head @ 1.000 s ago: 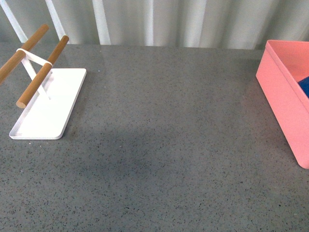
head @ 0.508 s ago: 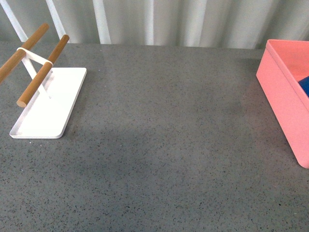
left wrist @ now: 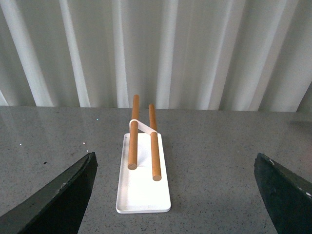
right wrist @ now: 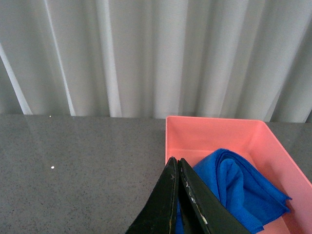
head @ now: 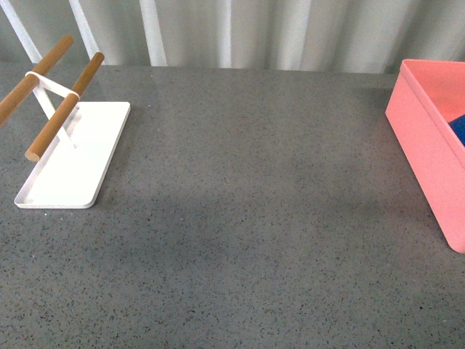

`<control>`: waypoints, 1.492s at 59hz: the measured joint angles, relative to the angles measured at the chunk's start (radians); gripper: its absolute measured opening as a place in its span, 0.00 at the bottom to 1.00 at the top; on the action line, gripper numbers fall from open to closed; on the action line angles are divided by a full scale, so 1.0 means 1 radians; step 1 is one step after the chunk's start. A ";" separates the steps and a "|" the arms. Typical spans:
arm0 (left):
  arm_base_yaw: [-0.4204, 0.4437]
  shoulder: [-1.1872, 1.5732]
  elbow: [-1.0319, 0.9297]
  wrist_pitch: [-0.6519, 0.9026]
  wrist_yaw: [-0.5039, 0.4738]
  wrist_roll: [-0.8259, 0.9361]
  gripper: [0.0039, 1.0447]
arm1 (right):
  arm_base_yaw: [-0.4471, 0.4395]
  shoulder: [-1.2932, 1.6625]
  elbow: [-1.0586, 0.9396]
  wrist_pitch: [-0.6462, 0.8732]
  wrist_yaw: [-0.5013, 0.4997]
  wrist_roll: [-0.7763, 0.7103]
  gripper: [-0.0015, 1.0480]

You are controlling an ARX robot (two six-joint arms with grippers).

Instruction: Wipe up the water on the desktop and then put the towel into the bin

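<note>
One towel [right wrist: 234, 185], one bin [right wrist: 214, 131]

No legible text or labels (on anything visible)

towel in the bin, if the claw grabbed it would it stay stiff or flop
Probably flop: the towel lies in soft rounded folds inside the bin, so a pinch would likely lift one layer and let the rest drape. It looks like light cloth, likely easy to lift. Its napped surface should grip rather than slip, though it could snag on the rim.
</note>
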 joint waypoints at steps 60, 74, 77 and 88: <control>0.000 0.000 0.000 0.000 0.000 0.000 0.94 | 0.000 -0.552 -0.058 -0.454 0.004 0.008 0.03; 0.000 0.000 0.000 0.000 0.000 0.000 0.94 | 0.000 -0.627 -0.058 -0.528 0.005 0.010 0.03; 0.000 0.000 0.000 0.000 0.000 0.000 0.94 | 0.000 -0.640 -0.058 -0.542 0.005 0.010 0.03; 0.000 0.000 0.000 0.000 0.000 0.000 0.94 | 0.000 -0.687 -0.058 -0.589 0.005 0.010 0.03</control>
